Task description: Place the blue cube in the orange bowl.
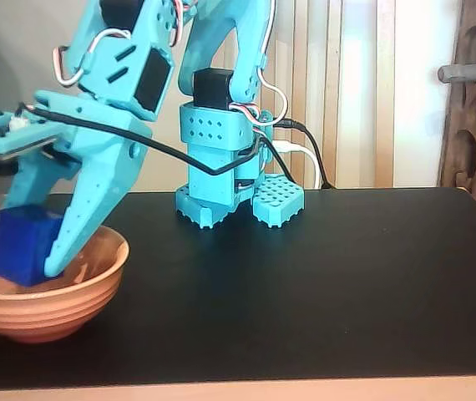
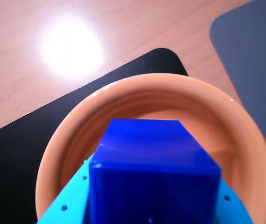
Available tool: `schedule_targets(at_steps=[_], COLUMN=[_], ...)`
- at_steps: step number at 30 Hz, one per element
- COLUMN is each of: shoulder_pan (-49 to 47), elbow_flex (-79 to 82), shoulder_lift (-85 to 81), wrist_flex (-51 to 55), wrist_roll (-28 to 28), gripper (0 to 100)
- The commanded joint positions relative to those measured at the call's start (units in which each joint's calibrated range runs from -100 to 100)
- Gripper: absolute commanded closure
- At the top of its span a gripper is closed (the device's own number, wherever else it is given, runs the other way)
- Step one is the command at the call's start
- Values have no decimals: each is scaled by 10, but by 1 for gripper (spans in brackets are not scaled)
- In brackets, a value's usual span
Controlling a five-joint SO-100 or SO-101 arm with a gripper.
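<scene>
Sitting at the left edge of the fixed view, the orange bowl (image 1: pixel 50 305) rests on a black mat (image 1: pixel 321 276); the gripper (image 1: pixel 33 271) with 2 turquoise fingers clamps the blue cube (image 1: pixel 22 244) inside the bowl's rim, above its floor; right of it stands the arm's base (image 1: pixel 238 196)

A turquoise robot arm's hand (image 1: pixel 36 269) is gripping the blue cube (image 1: pixel 22 245) and holding it low inside the orange bowl (image 1: pixel 71 296), which is sitting at the left edge of a black counter (image 1: pixel 321 284).
</scene>
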State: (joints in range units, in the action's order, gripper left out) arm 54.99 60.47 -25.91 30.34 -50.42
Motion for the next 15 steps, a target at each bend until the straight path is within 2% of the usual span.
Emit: schedule_targets(at_steps=[1, 15], shoulder_pan=[-10, -7], elbow_flex=[-57, -58], shoulder_lift=[11, 59], wrist_flex=[-30, -70], wrist_roll=[4, -1], gripper=[84, 84])
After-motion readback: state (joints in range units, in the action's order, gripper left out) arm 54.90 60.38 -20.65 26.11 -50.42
